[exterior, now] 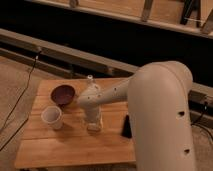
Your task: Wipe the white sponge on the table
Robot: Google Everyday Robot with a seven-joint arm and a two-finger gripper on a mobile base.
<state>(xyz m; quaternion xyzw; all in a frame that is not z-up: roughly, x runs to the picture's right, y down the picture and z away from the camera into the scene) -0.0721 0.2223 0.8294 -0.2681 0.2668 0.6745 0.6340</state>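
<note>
White sponge [94, 128] beneath gripper [92, 118] on slatted table [70, 146].

You have dim, warm light here, coming from above: the tabletop [75, 147] glows orange, the tool [93, 120], low over its middle, looks pale, and the dark band [100, 40] behind is nearly black.

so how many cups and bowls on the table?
2. Dark bowl far left on the table; white cup just in front of it. The arm may hide more. Tool is down at the white sponge, mid-table.
</note>
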